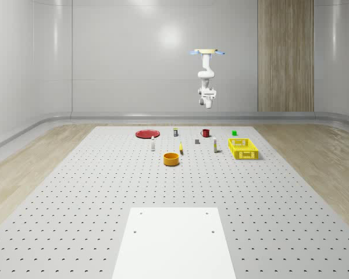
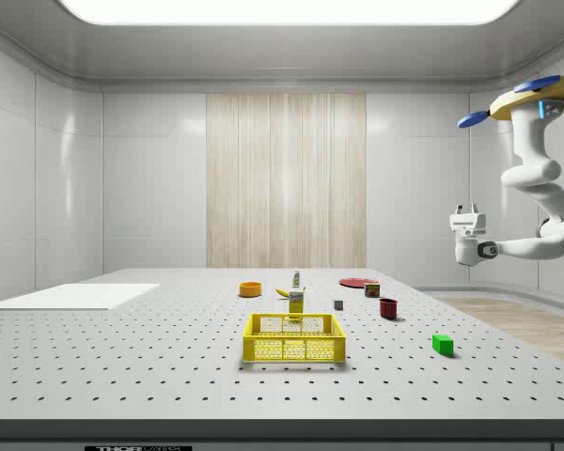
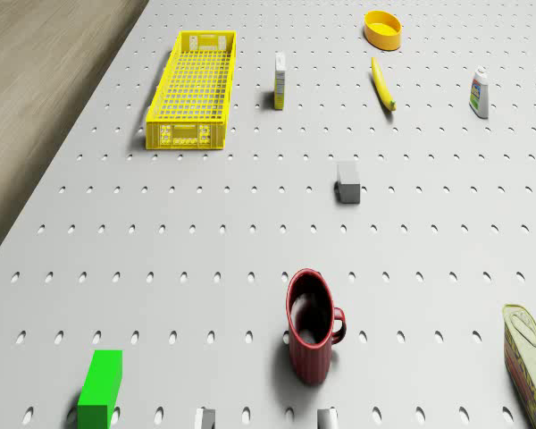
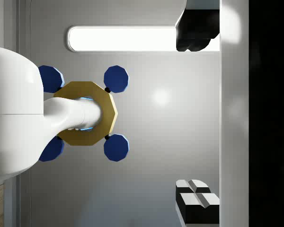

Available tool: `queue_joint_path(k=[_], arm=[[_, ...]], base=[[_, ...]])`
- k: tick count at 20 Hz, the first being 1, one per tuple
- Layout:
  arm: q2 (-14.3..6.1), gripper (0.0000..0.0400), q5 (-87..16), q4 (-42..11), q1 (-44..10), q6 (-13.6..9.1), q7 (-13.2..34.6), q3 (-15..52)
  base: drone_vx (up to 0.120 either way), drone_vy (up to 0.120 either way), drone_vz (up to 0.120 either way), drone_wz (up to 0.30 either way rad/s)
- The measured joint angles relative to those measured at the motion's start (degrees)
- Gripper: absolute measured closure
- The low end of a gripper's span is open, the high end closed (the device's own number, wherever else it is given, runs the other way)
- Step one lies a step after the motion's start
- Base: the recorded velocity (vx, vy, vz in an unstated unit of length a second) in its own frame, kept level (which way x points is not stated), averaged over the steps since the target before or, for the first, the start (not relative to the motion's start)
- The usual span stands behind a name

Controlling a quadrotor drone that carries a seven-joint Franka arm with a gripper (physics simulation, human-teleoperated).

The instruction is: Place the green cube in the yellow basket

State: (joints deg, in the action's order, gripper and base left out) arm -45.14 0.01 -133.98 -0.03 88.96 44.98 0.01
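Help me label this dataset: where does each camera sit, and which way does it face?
Whole-scene: above the table's end, looking along it; hovering drone, arm.
Side: low beside the table; drone, end effector.
Drone: looks forward-down at green cube, yellow basket.
Wrist: looks up at the drone's underside.
All but wrist share cube and basket.
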Motion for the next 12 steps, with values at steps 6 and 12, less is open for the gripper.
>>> queue_joint_path(k=[6, 12], arm=[[1.45, 0.0000, 0.06, 7.33, -0.16, -5.61, -0.09, 0.08], [3.70, 0.0000, 0.10, 13.51, -0.26, -9.27, -0.13, 0.14]], base=[[0.107, 0.120, 0.000, 0.000], [0.013, 0.120, 0.000, 0.000]])
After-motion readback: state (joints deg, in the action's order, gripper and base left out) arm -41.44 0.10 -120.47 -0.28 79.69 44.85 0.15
